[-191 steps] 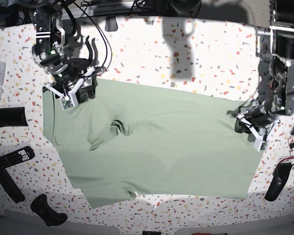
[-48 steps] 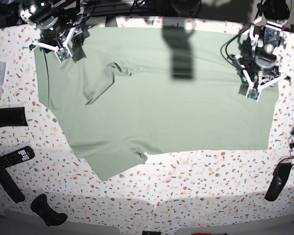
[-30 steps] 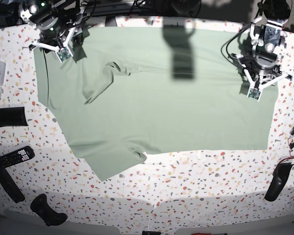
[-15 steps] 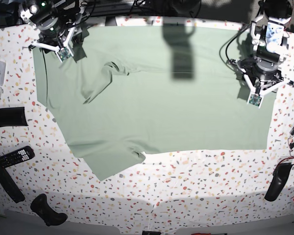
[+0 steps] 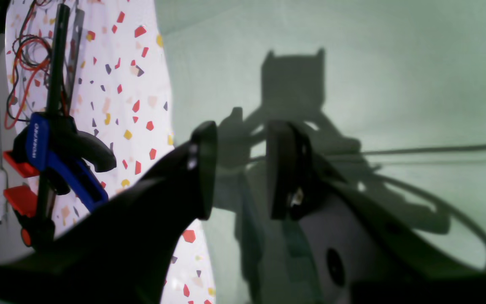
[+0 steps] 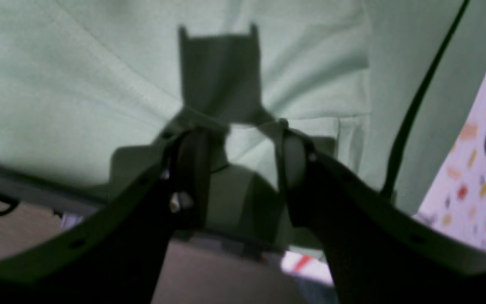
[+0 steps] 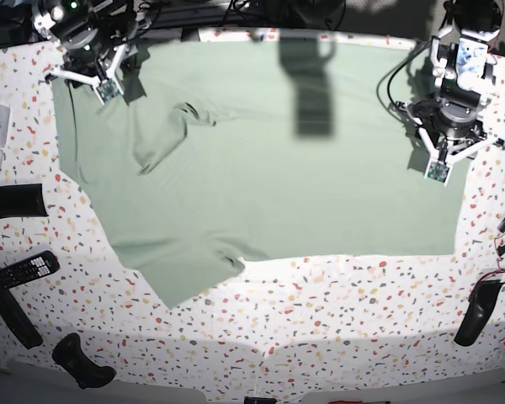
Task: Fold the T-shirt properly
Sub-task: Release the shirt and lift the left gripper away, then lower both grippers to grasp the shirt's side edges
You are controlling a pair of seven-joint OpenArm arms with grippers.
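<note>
You have the large pale mint-green fabric T-shirt [image 7: 269, 160] spread flat on the speckled bench [image 7: 337, 328]. It looks light and limp, so take its edges. Both pincers, left [image 5: 238, 169] and right [image 6: 238, 169], stand spread and hold nothing.

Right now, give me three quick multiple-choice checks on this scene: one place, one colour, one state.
1. Where is the remote control?
A. On the shirt
B. On the bare table, off the shirt's edge
C. Between the left gripper's jaws

2. What colour is the shirt?
A. Pale green
B. Navy
C. Red

3. How does the left gripper stand?
A. Clamped on a sleeve
B. Out of every view
C. Open, nothing between its jaws

Answers:
1 B: the base view shows it lying on the speckled table, apart from the cloth.
2 A: the cloth is pale green in all three views.
3 C: the left wrist view shows the jaws apart with flat shirt seen through the gap.
</note>
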